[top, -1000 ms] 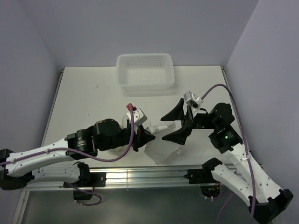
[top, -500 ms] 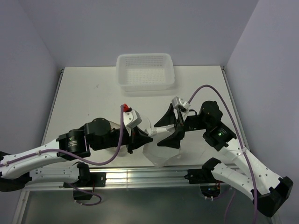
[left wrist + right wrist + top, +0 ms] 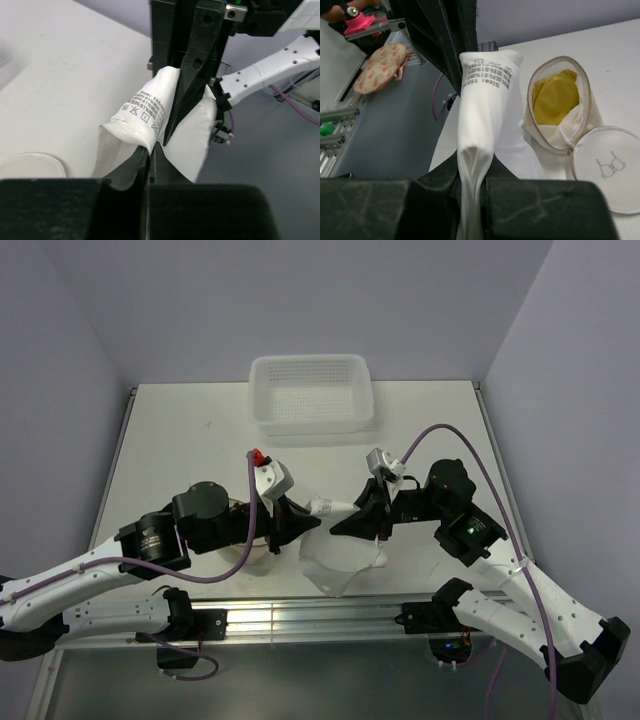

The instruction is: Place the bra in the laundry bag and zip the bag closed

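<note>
The mustard-yellow bra [image 3: 554,99] sits inside the open laundry bag [image 3: 570,131], a white mesh drum lying on its side. Its disc lid [image 3: 607,169] lies flat on the table and also shows in the left wrist view [image 3: 30,166]. Between the arms hangs a white cloth [image 3: 340,555] with a printed care label [image 3: 146,107]. My right gripper [image 3: 474,161] is shut on a fold of that cloth. My left gripper [image 3: 150,146] faces it, jaws almost together, pinching the cloth's edge at the tips. In the top view the left arm covers most of the bag.
A white perforated basket [image 3: 312,392] stands at the back of the table [image 3: 180,440]. The two grippers [image 3: 326,526] meet tip to tip over the middle of the table. A pink patterned pad [image 3: 381,66] lies off the table.
My right gripper came in from wide open and closed on the white cloth. The left arm drew back to the left, and the cloth now stretches between both grippers.
</note>
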